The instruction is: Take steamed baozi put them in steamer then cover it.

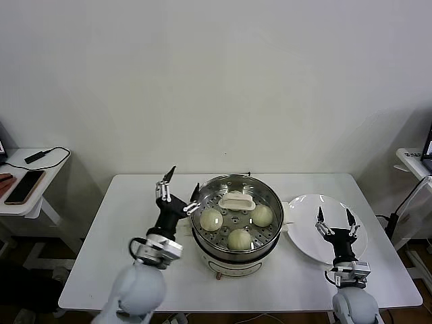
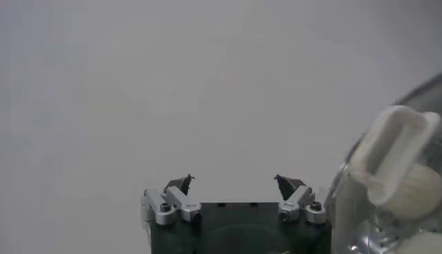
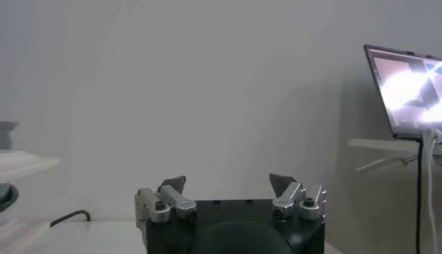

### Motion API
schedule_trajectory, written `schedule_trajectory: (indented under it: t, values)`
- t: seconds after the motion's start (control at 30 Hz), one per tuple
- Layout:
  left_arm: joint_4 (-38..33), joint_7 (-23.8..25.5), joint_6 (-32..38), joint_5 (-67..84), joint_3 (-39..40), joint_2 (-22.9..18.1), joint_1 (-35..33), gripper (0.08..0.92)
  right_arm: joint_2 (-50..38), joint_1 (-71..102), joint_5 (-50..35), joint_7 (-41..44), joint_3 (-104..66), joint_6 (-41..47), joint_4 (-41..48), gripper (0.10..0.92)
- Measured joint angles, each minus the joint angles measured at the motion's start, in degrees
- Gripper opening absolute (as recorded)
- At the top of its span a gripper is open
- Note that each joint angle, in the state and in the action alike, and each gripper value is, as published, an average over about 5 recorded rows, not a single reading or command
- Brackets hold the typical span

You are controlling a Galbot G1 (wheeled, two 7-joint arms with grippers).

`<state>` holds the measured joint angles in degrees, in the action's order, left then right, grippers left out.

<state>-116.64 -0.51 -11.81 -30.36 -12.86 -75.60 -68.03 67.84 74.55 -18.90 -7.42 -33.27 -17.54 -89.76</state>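
The steamer [image 1: 236,226] sits mid-worktop [image 1: 121,223] with three baozi [image 1: 211,218] visible on its tray. The cover [image 1: 235,200] appears to sit on the pot, its cream handle at centre. Glass with a metal rim: likely heavy, slippery and breakable, so that handle is the place to grip. The left end effector [image 1: 178,194] hangs spread just beside the steamer; the right end effector [image 1: 334,220] is spread above the plate [image 1: 304,236].

White table [image 1: 135,202], steamer [image 1: 236,236] at centre, white round plate [image 1: 304,229] just beside it
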Motion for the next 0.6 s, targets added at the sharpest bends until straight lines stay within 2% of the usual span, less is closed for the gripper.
schedule_trajectory:
  t: [0.3, 0.6]
  values:
    - [10.18, -1.34, 11.48, 17.22, -5.64, 0.04, 0.07, 0.823, -0.56, 1.97, -1.45, 1.91, 0.05, 0.01, -0.82, 0.823]
    - [14.30, -1.45, 15.98, 24.57, -7.64, -0.20, -1.04, 0.823, -1.15, 3.70, -2.11, 2.63, 0.20, -0.73, -1.57, 0.823]
